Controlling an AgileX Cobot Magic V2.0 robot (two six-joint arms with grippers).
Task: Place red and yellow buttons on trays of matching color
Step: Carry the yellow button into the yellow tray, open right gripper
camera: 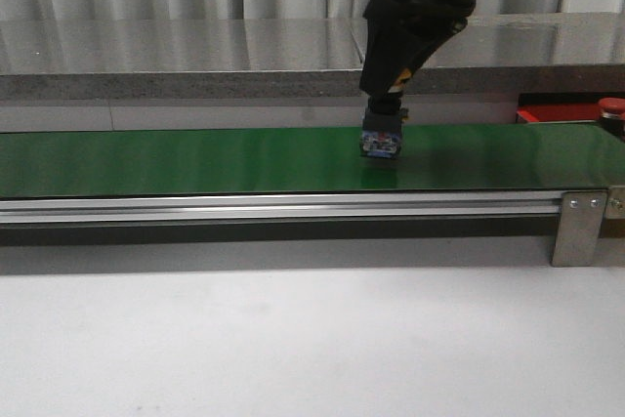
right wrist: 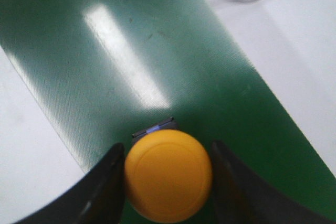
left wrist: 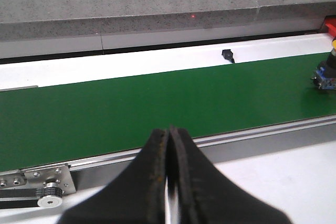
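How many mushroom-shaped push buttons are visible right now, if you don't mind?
2: a yellow-capped push button between the right gripper's fingers on the green belt, and a red-capped push button at the belt's right end. Others may be hidden.

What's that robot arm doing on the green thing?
The right gripper has its fingers on either side of a yellow button sitting on the green belt; they squeeze it now. The left gripper is shut on nothing, in front of the belt. A red tray with a red button sits at the far right.
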